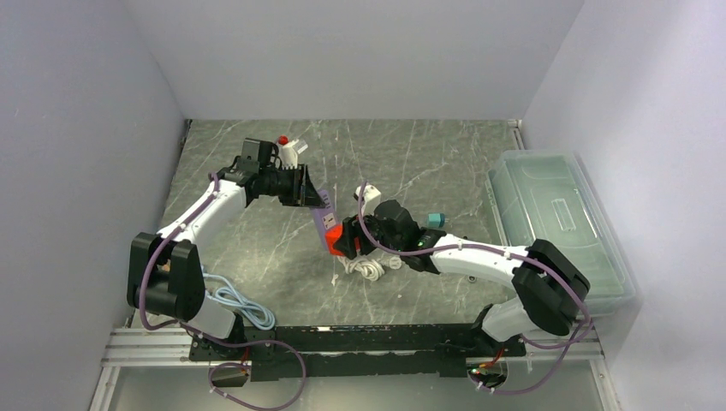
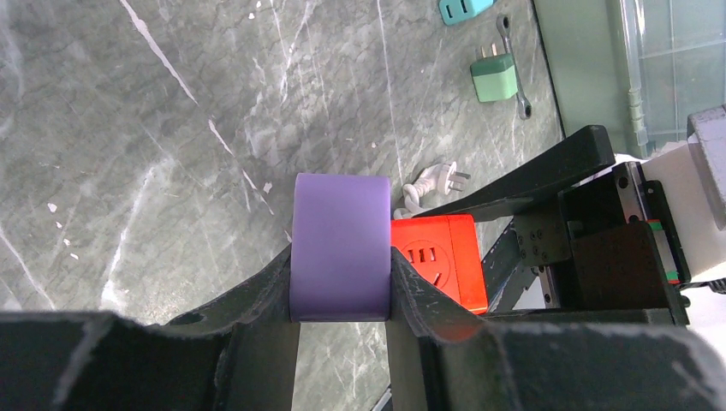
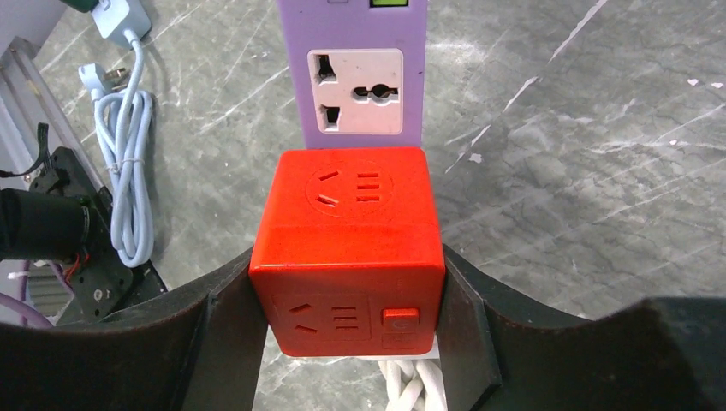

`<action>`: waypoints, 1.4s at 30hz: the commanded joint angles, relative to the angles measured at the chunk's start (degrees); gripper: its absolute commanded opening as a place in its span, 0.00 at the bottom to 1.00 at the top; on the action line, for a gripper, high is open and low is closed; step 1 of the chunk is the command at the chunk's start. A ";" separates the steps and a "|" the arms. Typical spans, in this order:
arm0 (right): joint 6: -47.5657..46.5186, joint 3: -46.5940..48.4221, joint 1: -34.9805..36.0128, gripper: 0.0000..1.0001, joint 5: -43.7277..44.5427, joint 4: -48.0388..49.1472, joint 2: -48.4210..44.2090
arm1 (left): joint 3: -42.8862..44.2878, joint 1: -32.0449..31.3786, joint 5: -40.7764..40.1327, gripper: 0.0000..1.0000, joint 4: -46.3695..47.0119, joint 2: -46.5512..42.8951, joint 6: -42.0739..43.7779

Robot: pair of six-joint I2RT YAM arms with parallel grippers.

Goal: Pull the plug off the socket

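Observation:
A purple travel adapter [image 1: 324, 217] stands against an orange-red cube socket [image 1: 341, 241] at the table's middle, both held above the surface. My left gripper [image 1: 312, 197] is shut on the purple adapter [image 2: 340, 244], one finger on each side. My right gripper [image 1: 349, 241] is shut on the red cube [image 3: 347, 248], with the white cord bundle [image 3: 411, 385] hanging under it. In the right wrist view the purple adapter [image 3: 351, 77] sits flush behind the cube with its white socket face showing. The joint between them is hidden. The cube also shows in the left wrist view [image 2: 441, 257].
A clear lidded box [image 1: 556, 223] lies at the right edge. A teal plug [image 1: 437, 221], a green adapter [image 2: 495, 79], a small wrench [image 2: 514, 68] and a white plug [image 2: 437, 181] lie near the right arm. Something red and white shows at the left gripper. A light blue cable [image 1: 240, 304] lies front left.

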 commanded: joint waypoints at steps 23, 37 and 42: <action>-2.90 -0.63 -5.80 0.00 -13.69 4.39 -2.38 | 2.17 -2.61 5.31 0.00 -0.53 0.49 2.49; 0.32 -1.68 -3.46 0.00 0.51 3.32 -3.36 | 2.63 -2.23 -3.34 0.00 -2.58 0.87 0.90; 0.39 -1.66 -0.82 0.00 5.69 2.06 -4.31 | 2.59 -0.90 -4.04 0.00 -2.80 1.69 -0.33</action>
